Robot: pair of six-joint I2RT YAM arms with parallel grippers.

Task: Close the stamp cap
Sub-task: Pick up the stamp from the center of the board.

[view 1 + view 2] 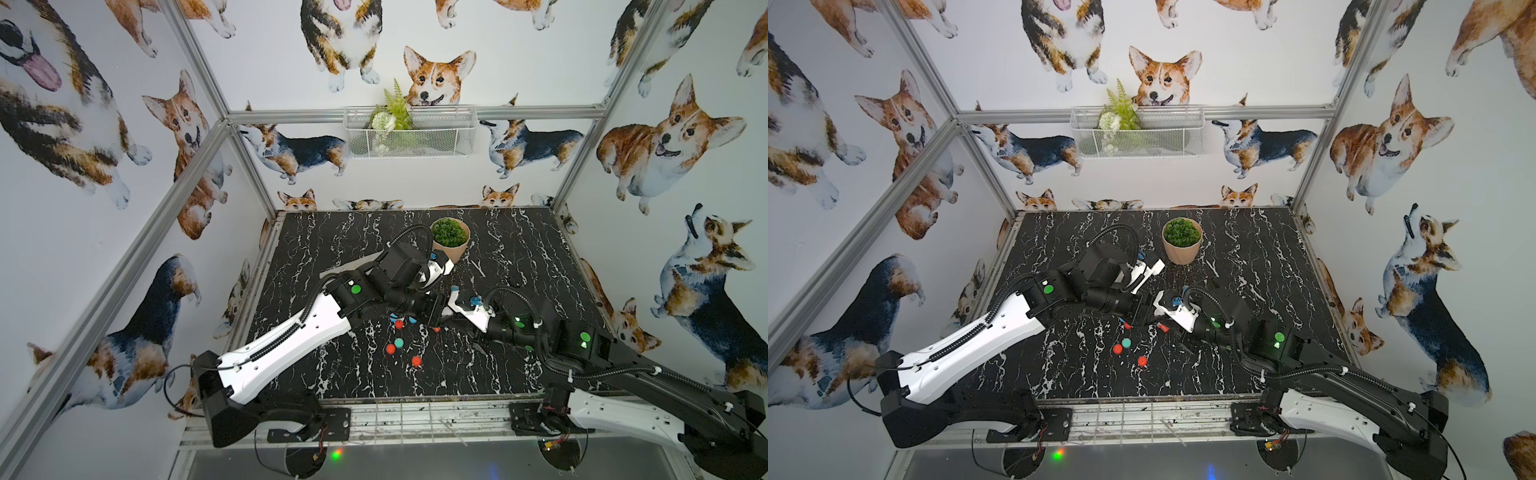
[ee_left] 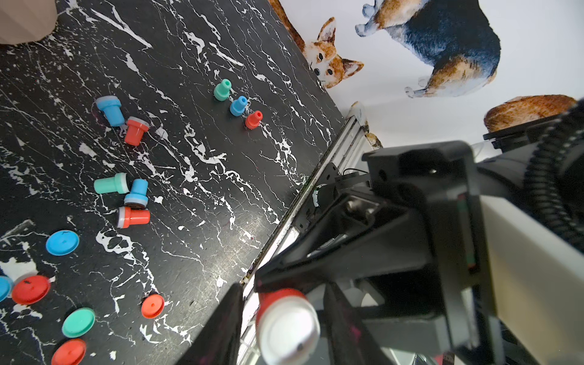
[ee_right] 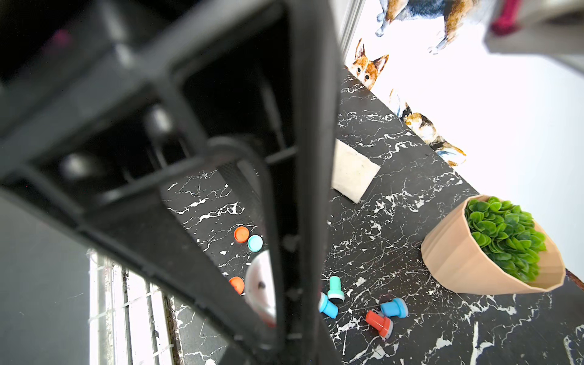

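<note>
- Between the left gripper fingers, apart and just clear of it: red stamp, seemingly uncapped.
- Clamped on its stem just beyond those fingertips, apparently: right gripper.
- Likely step: regrasp. Next: squeeze squarely, then fetch a red cap.

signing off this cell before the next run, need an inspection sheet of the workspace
surface: black marbled table, white veins.
job's things: red stamp held off the table; blue cap, teal cap and red cap lie flat; other stamps scattered, several on their sides.
clutter: potted plant; pale pad flat on the table.
grippers: right gripper shut on the red stamp; left gripper open, fingers either side of its pale end, gap on one side.
cables: ribbed hose runs along each arm and loops over its wrist.
surroundings: corgi-print walls; wire basket with greenery on the back rail.
</note>
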